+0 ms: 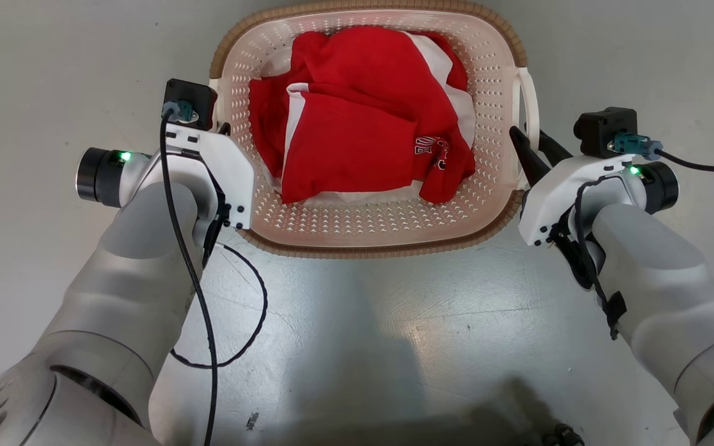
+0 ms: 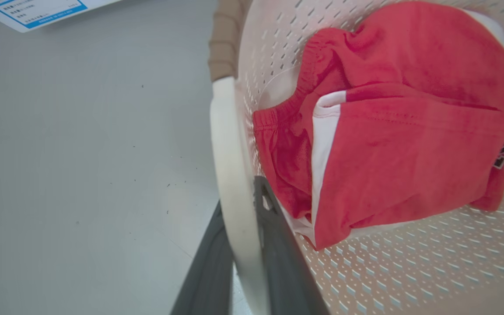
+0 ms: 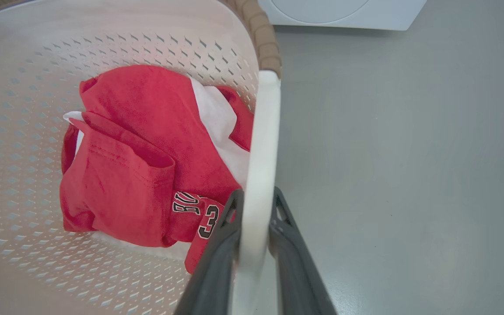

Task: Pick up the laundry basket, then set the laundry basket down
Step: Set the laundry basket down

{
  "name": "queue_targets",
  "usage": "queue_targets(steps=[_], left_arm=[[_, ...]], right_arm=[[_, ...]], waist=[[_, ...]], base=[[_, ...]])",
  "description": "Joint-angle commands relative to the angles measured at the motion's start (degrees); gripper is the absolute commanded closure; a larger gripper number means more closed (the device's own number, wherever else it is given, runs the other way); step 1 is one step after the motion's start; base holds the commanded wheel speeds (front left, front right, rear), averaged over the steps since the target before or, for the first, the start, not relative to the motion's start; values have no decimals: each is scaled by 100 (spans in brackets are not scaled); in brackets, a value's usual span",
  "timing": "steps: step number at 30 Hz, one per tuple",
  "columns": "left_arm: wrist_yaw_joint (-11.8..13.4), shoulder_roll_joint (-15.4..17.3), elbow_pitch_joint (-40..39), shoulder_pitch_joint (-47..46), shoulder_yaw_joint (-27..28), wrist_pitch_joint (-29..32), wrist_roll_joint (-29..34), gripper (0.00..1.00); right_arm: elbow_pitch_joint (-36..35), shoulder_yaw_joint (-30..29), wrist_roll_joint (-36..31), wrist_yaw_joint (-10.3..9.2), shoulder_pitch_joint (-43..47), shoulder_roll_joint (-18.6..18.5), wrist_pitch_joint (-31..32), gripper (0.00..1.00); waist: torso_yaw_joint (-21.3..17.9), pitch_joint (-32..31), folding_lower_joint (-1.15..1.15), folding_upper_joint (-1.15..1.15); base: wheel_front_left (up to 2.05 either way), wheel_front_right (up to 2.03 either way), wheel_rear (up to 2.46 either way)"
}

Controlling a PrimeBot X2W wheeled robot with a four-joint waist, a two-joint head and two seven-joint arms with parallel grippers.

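The laundry basket is cream-white and perforated with a brown woven rim, and it sits between my two arms in the head view. Red and white clothes lie inside it. My left gripper is shut on the basket's white left loop handle, one dark finger on each side. In the head view the left gripper is mostly hidden under its wrist camera. My right gripper is shut on the right loop handle; in the head view the right gripper straddles that handle. Whether the basket touches the floor I cannot tell.
Grey floor surrounds the basket. The white base of a washing machine stands beyond the basket's right side. A white appliance with a blue-printed label stands past the left side. A black cable loops from my left forearm.
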Motion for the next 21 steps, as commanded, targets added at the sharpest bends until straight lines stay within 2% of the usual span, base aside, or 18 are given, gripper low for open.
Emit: queue_targets(steps=[1,21], left_arm=[[69,176,-15,-136,31,-32,8,100],[91,139,-10,-202,-23,14,-70,100]], right_arm=[[-40,42,-109,26,212,-73,-78,100],[-20,-104,-280,26,236,-89,-78,100]], waist=[[-1,12,0,0],[18,177,0,0]], base=[[0,0,0],[0,0,0]])
